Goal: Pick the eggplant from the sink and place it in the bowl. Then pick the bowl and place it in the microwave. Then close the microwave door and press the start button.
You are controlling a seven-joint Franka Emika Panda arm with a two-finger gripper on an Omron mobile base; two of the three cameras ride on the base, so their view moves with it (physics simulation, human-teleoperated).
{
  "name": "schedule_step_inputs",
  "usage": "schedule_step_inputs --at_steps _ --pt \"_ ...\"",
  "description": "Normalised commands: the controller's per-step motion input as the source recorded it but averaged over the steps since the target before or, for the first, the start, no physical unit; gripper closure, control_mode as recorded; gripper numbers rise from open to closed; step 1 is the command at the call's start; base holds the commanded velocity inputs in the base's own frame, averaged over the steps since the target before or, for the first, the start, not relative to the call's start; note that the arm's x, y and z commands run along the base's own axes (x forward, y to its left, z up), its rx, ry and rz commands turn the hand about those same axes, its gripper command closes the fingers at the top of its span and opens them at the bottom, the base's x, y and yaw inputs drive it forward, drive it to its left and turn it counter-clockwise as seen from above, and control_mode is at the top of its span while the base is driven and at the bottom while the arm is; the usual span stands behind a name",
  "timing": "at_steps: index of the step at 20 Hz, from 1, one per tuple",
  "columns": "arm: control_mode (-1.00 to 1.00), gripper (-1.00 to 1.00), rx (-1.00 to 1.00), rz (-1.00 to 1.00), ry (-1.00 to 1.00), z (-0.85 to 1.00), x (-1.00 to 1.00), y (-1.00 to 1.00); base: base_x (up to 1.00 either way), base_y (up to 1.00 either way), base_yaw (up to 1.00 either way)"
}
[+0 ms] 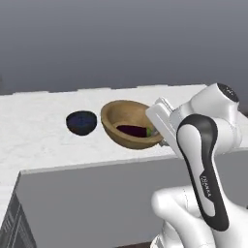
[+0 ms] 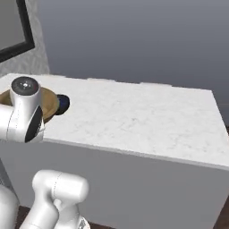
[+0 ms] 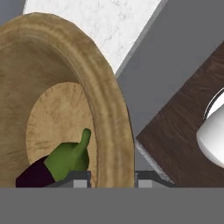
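I'm looking across the white marble counter (image 1: 43,131), the biggest thing in front of the base, with a plain grey wall behind it and the dark frame of what I take for a window or picture on the wall at the upper left of the right base view. Next in size is the wooden bowl (image 1: 128,123), which sits tilted at the counter's near edge, just beside a small dark blue bowl (image 1: 81,122) that rests flat on the marble. The eggplant (image 1: 131,130) lies inside the wooden bowl, dark purple with a green stem end (image 3: 70,157) that the hand view shows resting against the bowl's floor. The gripper (image 3: 111,177) is closed down on the bowl's thick rim, one fingertip inside the wall and one outside, so I read it as holding the bowl by its edge. My judgement is that the first step is finished and the second is in hand: the bowl is gripped and tipped up off the counter, ready to be carried to the microwave. The next move calls for keeping the bowl at this tilt so the eggplant doesn't roll out, while swinging or driving toward the microwave opening, which I can't see clearly from here.
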Motion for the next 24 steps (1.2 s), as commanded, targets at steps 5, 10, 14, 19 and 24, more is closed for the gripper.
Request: schedule_step_inputs --at_steps 5,10,14,19,24 --pt "1.00 1.00 0.00 0.00 0.00 0.00 0.00 0.00 -0.10 0.00 -0.87" --pt "1.00 1.00 0.00 0.00 0.00 0.00 0.00 0.00 -0.02 -0.02 -0.86" --pt "1.00 1.00 0.00 0.00 0.00 0.00 0.00 0.00 -0.01 -0.11 -0.79" --pt "1.00 1.00 0.00 0.00 0.00 0.00 0.00 0.00 -0.02 -0.34 -0.73" --pt "1.00 1.00 0.00 0.00 0.00 0.00 0.00 0.00 0.11 -0.64 -0.63"
